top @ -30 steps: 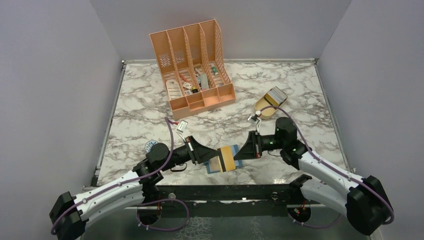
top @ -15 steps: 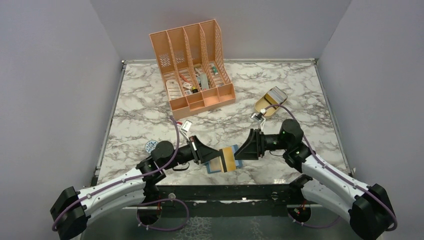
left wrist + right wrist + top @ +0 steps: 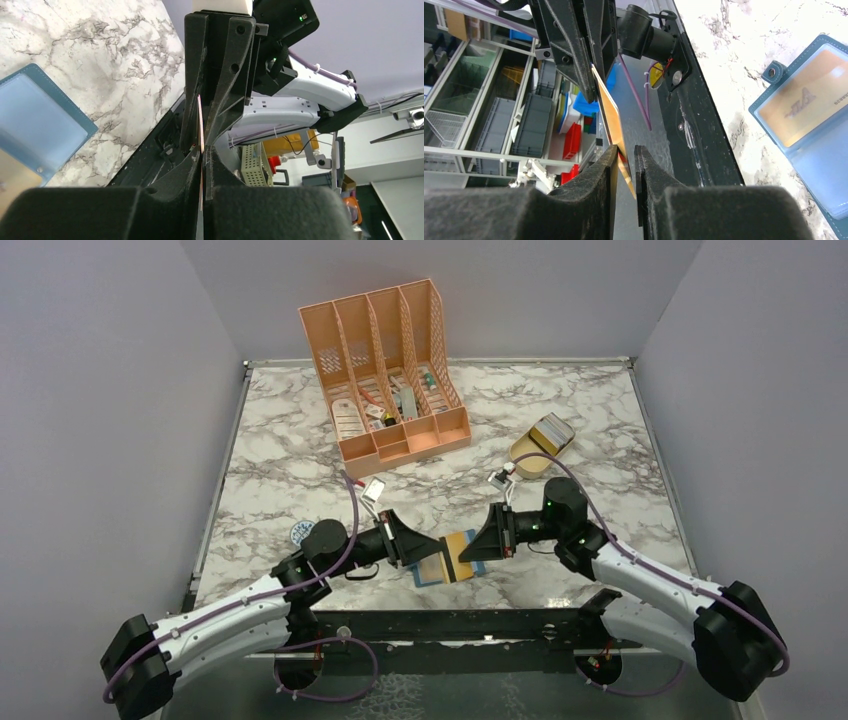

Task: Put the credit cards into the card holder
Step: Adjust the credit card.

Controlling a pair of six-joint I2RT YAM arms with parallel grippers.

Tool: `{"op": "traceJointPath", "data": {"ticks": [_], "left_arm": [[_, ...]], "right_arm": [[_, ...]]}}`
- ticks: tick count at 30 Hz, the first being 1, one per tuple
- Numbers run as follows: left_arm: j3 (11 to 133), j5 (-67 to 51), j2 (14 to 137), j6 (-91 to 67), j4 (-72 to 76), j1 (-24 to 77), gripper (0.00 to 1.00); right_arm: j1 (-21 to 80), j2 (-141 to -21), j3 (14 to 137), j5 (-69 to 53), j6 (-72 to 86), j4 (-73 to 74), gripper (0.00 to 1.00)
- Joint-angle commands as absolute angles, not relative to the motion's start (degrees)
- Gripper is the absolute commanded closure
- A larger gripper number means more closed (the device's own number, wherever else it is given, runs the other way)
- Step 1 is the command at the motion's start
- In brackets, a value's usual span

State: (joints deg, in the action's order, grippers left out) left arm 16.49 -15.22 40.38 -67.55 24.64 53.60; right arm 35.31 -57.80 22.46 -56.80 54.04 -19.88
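A gold credit card is held flat, face up, just above the open teal card holder near the table's front edge. My left gripper is shut on the card, which shows edge-on in the left wrist view between its fingers. My right gripper faces it from the right; its jaws stand narrowly apart with the card's other end between them. The holder lies flat with another gold card in a clear pocket. The holder's pale blue inside also shows in the left wrist view.
A peach desk organizer stands at the back. A tan oval tray with more cards lies at the right. A round blue-white disc lies by the left arm. The table's dark front edge is just below the holder.
My right gripper has moved only slightly and is now closing around the card. The left gripper and card have stayed put.
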Motion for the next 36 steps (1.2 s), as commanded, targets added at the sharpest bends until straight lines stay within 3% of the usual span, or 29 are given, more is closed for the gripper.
{"op": "traceJointPath", "data": {"ticks": [1,6,10,12,15,22,32,36], "left_arm": [[17.84,-14.07,35.90,-65.78,23.16,53.01,0.96],[18.82,-15.26,35.44,-64.91,22.79,52.87,1.00],[19.02,-15.86,35.43,-64.63,22.76,52.87,1.00],[18.85,-15.79,35.00,-64.58,22.69,52.86,0.92],[18.57,-15.64,34.34,-64.86,22.55,52.90,0.90],[18.38,-16.17,33.20,-64.91,22.42,52.89,1.00],[18.48,-14.23,30.02,-63.84,18.85,52.89,0.97],[19.18,-14.77,29.96,-63.47,18.81,52.83,1.00]], "right_arm": [[35.60,-56.84,23.66,-55.33,51.00,-16.75,0.83],[35.60,-56.12,23.20,-57.78,51.19,-17.00,0.86],[35.55,-54.73,23.55,-57.07,50.61,-16.15,0.96],[35.60,-54.38,23.36,-56.95,50.53,-16.08,0.99],[35.60,-54.09,22.76,-57.21,50.81,-16.17,0.99],[35.60,-51.51,22.67,-56.72,51.40,-15.62,0.99],[35.58,-49.54,22.58,-56.28,51.18,-14.58,0.99],[35.60,-49.22,21.65,-57.36,52.70,-16.63,0.99]]}}
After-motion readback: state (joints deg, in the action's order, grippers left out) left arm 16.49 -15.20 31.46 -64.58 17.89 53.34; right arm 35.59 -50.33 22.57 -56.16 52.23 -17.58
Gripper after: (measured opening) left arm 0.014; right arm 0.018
